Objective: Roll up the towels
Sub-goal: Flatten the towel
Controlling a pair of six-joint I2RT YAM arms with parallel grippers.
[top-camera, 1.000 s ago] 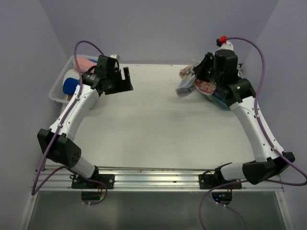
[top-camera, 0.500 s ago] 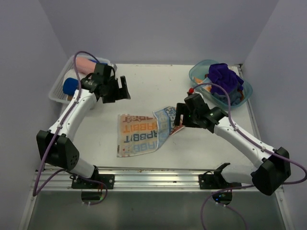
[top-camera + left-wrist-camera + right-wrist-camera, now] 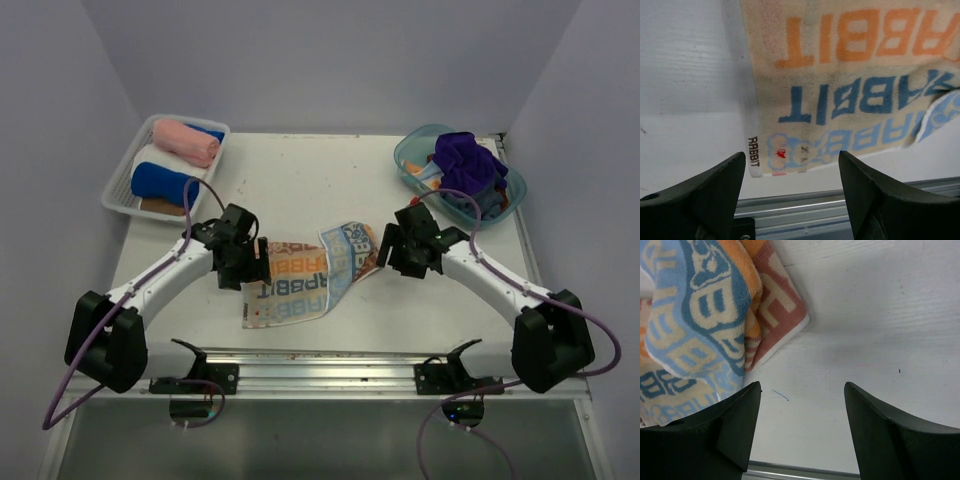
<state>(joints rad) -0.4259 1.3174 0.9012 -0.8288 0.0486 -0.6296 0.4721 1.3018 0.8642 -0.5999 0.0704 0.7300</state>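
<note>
The cream, orange and light-blue RABBIT towel [image 3: 295,282] lies mostly flat at the table's middle, with its right end [image 3: 350,250] folded over in a rumpled flap. My left gripper [image 3: 250,270] hangs open over the towel's left edge; in the left wrist view the towel [image 3: 850,85] fills the top and its near corner sits between the open jaws [image 3: 792,167]. My right gripper [image 3: 395,252] stands open just right of the folded end. In the right wrist view bare table lies between its open jaws [image 3: 802,390], with the towel [image 3: 705,315] to the upper left.
A white mesh basket [image 3: 118,192] at the back left holds a rolled pink towel [image 3: 185,142] and a rolled blue towel [image 3: 160,182]. A clear teal tub [image 3: 405,158] at the back right holds a purple towel [image 3: 468,160] and others. The metal rail [image 3: 320,355] runs along the near edge.
The right gripper carried the RABBIT towel from the tub to the table's middle, let go and now stands open beside it. The left arm swung from the basket down to the towel's left edge.
</note>
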